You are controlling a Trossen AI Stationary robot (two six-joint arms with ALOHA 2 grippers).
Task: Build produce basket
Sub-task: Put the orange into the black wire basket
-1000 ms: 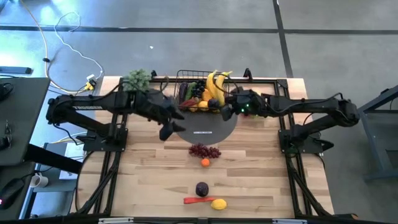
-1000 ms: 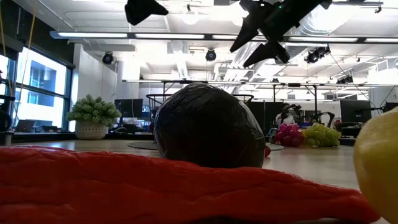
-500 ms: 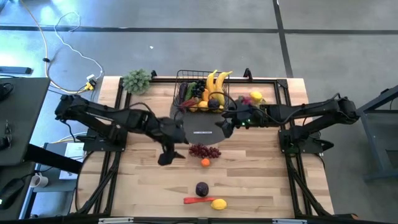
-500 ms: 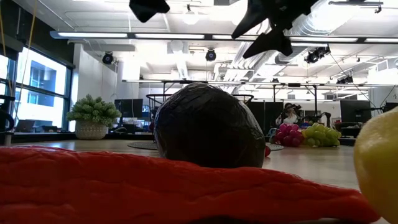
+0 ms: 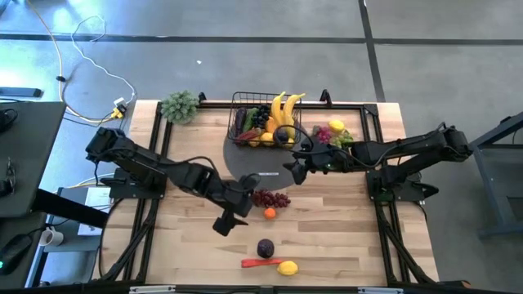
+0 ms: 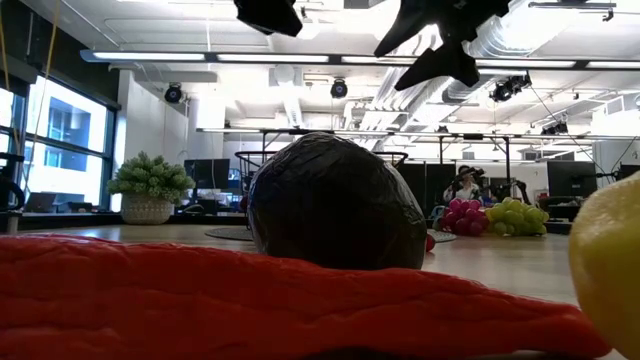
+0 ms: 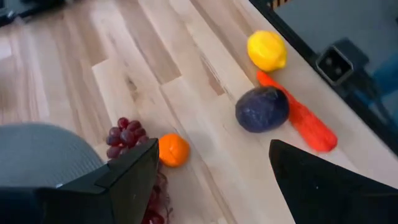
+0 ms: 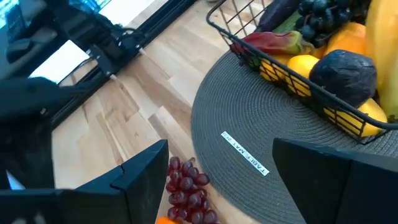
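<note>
Basket (image 5: 263, 122) holds produce; both jaws open.

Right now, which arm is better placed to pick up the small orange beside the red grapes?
Probably the left. The left gripper is open and hangs just beside the small orange and red grapes. The right gripper is open over the grey mat, farther off.

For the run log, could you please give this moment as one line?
left end effector: open, near red grapes | right end effector: open, over grey mat | basket: part-filled
</note>
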